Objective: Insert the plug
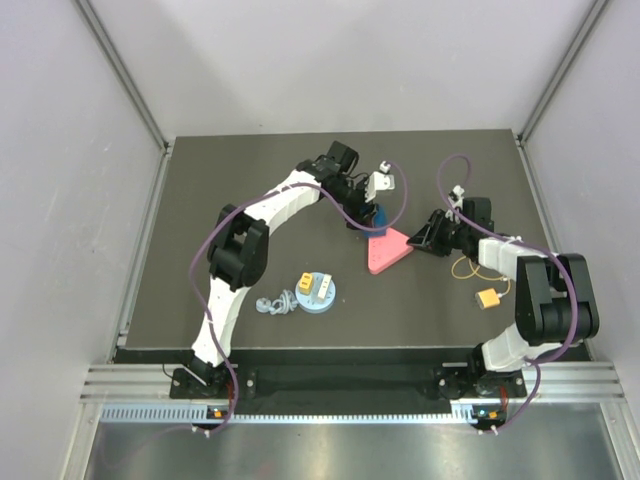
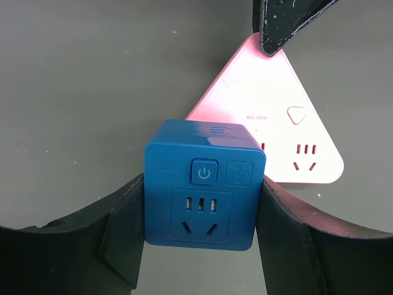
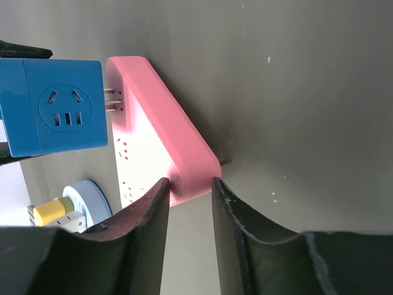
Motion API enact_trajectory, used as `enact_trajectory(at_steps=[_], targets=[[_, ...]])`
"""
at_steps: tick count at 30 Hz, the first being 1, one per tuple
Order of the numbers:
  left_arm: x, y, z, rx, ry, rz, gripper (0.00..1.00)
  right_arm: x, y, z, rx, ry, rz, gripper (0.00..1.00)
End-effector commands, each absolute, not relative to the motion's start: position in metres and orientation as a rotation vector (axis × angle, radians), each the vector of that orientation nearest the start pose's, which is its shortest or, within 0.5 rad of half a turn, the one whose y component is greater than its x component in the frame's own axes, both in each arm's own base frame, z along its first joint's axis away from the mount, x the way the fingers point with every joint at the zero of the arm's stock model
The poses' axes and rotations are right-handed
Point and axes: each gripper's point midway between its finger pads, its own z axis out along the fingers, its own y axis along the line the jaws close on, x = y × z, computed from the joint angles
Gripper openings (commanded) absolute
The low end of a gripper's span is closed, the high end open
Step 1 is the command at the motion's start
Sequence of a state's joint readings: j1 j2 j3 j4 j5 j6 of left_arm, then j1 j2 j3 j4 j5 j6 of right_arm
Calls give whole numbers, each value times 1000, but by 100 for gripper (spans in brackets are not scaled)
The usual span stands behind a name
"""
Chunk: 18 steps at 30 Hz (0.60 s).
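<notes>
Currently, the left gripper (image 2: 202, 184) is clamped on the blue plug cube (image 3: 52, 104), one finger pressed flat against each side and the jaws held wide by the cube's width. In the left wrist view the cube sits at lower centre, and its socket face and power button face the camera. In the right wrist view the cube is at upper left, with its prongs (image 3: 113, 92) running level and pointing toward the right of the frame, square to the face of the pink power strip (image 2: 270, 123). The prong tips reach the strip near one corner, but bare metal shows between cube and strip. Whether the tips have entered any slots cannot be told.

The strip is held tilted up off the table (image 1: 250, 180), a rounded triangle at centre in the top view. The right gripper (image 3: 190, 181) is closed narrowly on the strip's right-hand corner, with a finger against each side of it.

Also noted, lower left of the strip in the top view: a round socket (image 1: 315, 293) carrying a yellow plug (image 1: 304, 285). A yellow connector (image 1: 487, 299) lies at lower right, well apart.
</notes>
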State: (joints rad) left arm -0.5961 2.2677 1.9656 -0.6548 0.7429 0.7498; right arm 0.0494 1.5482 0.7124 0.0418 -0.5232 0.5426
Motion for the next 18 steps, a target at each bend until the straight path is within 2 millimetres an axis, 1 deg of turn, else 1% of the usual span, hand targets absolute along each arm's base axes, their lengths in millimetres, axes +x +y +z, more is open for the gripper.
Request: enact_trajectory(at_steps=[1, 4, 9, 11, 12, 13, 14, 15, 17, 18], targets=[[391, -396, 86, 1727, 1674, -858, 0, 354, 127, 64, 287, 2340, 923, 33], [392, -395, 84, 1711, 1705, -859, 0, 353, 128, 63, 283, 2345, 925, 30], [390, -397, 75, 1705, 1737, -885, 0, 353, 130, 63, 271, 2346, 927, 30], [391, -397, 75, 1704, 1746, -887, 0, 352, 130, 61, 267, 2349, 925, 30], [390, -398, 70, 1708, 1758, -890, 0, 352, 130, 60, 265, 2350, 926, 30], [389, -396, 67, 1715, 1774, -888, 0, 353, 131, 59, 257, 2353, 930, 29], [390, -398, 70, 1722, 1765, -882, 0, 352, 132, 55, 254, 2366, 934, 29], [389, -399, 65, 1730, 1772, -880, 0, 354, 134, 55, 241, 2367, 939, 28], [388, -398, 65, 1733, 1773, -880, 0, 352, 141, 50, 220, 2390, 959, 26], [389, -397, 65, 1732, 1775, -882, 0, 354, 144, 52, 206, 2387, 966, 23]])
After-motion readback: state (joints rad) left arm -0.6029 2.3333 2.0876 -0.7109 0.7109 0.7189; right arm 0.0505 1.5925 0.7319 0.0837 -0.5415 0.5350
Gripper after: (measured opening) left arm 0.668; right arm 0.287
